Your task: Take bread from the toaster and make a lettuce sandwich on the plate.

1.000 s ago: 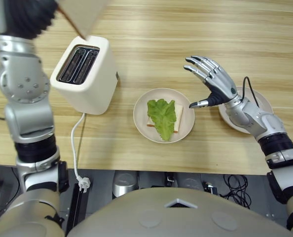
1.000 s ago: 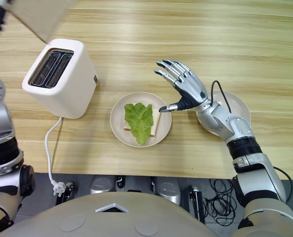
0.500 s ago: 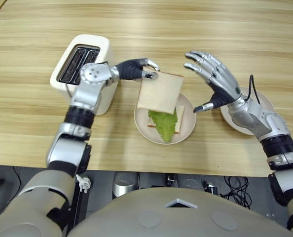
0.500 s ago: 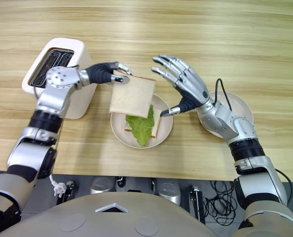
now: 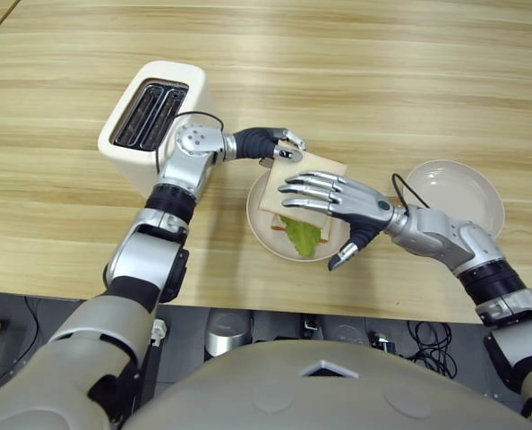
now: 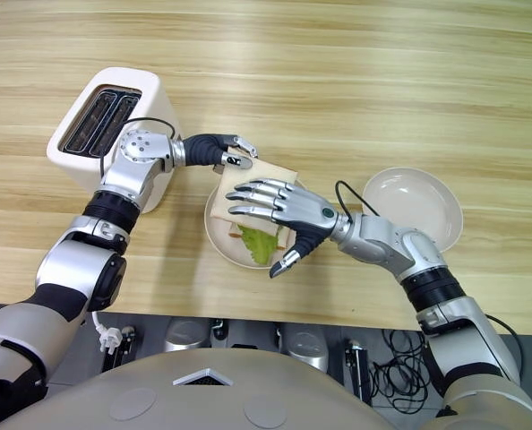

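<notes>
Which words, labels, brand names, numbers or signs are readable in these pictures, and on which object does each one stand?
No text can be read. The toaster, the plate with the lettuce, the empty plate, the bread slice in the left hand, the right hand and the table show no legible word, number or sign.

The right hand (image 5: 338, 197) lies spread over the top slice (image 5: 324, 167), covering part of it and the middle of the plate (image 5: 264, 229). I can't tell if palm meets bread. Only a tip of lettuce (image 5: 300, 235) pokes out. The left hand (image 5: 270, 143) hides the corner it pinches, and its arm hides the toaster's (image 5: 145, 112) near side.
</notes>
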Controlling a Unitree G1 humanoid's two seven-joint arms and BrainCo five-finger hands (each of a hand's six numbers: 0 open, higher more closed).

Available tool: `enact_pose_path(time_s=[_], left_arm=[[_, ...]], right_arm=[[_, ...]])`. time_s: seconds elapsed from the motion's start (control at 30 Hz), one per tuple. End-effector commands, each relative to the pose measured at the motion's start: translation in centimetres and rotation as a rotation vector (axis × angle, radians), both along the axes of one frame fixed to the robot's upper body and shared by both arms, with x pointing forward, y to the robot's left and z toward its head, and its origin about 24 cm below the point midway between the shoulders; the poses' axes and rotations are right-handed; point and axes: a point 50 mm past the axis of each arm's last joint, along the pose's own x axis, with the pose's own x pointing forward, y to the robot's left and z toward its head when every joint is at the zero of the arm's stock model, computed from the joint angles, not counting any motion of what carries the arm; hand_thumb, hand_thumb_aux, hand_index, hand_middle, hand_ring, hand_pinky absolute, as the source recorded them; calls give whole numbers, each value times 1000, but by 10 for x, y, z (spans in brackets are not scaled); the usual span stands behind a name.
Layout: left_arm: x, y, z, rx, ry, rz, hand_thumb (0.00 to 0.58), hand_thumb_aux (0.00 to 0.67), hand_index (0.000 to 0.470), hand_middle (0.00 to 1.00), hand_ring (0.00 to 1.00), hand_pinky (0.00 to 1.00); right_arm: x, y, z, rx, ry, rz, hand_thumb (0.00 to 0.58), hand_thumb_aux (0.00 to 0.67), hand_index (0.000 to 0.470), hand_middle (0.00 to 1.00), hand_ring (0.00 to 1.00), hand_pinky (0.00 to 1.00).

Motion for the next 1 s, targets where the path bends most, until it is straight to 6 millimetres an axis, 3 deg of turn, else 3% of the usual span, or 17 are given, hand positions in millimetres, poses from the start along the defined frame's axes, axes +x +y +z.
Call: enact_pose_path(time_s=[0.03, 0.67, 1.0], left_arm=[[-5, -1, -11, 43, 2, 1, 580, 670, 460, 1000, 1000, 1000], [-2, -16, -28, 38, -6, 158, 580, 670, 460, 1000, 1000, 1000], [-2, -7, -30, 72, -14, 154, 580, 670, 460, 1000, 1000, 1000]], right_arm=[[0, 1, -1, -17, 19, -4, 0, 0, 0, 0, 0, 0], [0, -3, -9, -76, 79, -27, 0, 0, 0, 0, 0, 0], [7, -20, -31, -294, 211, -124, 0, 0, 0, 0, 0, 0]])
